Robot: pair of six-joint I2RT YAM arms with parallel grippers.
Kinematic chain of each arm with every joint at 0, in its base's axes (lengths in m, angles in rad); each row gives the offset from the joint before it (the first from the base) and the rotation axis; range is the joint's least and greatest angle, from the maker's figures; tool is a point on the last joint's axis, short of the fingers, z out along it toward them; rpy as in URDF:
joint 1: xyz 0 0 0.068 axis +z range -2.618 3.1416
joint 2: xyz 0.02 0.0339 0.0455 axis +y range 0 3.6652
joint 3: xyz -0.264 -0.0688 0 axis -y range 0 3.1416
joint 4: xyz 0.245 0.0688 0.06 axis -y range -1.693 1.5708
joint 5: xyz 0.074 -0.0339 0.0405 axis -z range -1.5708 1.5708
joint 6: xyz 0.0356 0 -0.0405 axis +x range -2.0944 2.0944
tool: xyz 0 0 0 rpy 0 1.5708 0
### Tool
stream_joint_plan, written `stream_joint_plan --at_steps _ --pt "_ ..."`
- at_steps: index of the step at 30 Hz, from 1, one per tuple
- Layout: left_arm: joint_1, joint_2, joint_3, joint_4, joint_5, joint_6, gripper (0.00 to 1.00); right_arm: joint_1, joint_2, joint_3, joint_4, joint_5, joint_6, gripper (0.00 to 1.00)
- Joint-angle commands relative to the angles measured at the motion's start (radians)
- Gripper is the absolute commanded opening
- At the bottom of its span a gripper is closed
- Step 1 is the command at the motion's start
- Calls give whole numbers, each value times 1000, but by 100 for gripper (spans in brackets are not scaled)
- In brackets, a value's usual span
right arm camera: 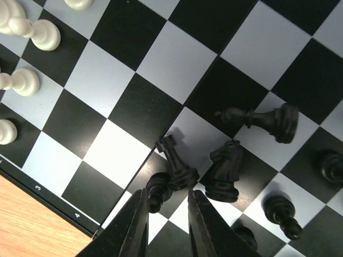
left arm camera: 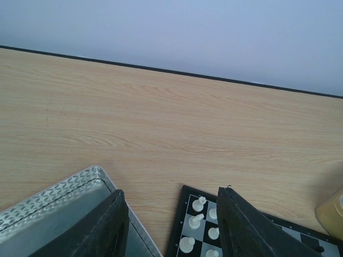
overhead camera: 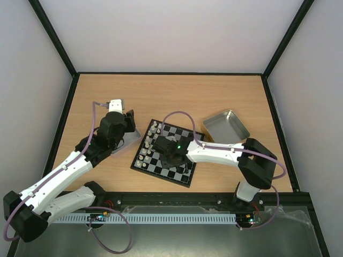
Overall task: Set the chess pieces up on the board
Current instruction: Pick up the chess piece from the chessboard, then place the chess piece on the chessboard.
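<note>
The board (overhead camera: pixel 185 134) lies in the middle of the table. White pieces (overhead camera: pixel 148 143) stand along its left side and also show in the left wrist view (left arm camera: pixel 198 204). My right gripper (right arm camera: pixel 167 214) is low over the board, jaws slightly apart. A black pawn (right arm camera: pixel 159 188) stands between the fingers, close to the left finger (right arm camera: pixel 134 227). A black rook (right arm camera: pixel 178 163) and a knight (right arm camera: pixel 225 170) lie just beyond the tips, and another black piece (right arm camera: pixel 262 119) lies on its side. My left gripper (left arm camera: pixel 171 219) is open and empty, between the left tray and the board corner (left arm camera: pixel 183 214).
A metal tray (left arm camera: pixel 59 193) lies under the left arm, left of the board. A second metal tray (overhead camera: pixel 226 126) lies at the board's right. More black pawns (right arm camera: pixel 281 211) stand near the right gripper. Black rails frame the table.
</note>
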Motion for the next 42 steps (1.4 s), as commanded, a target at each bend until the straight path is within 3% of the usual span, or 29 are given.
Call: stream_joint_plan --at_steps 1,13,20,34,42 --pt "6 -9 -5 -7 -31 -9 48 14 29 19 25 -10 -18 20" --pt "6 -8 -3 -7 -27 -8 47 24 76 15 43 -17 -27 13" --pt "6 -6 -4 -8 -26 -8 47 27 51 8 40 5 -24 2" --pt "5 -3 -5 -3 -22 -8 47 28 -140 -135 -50 -43 36 2" --pt "6 1 -5 -4 -24 -8 47 71 -147 -123 -122 -25 57 2"
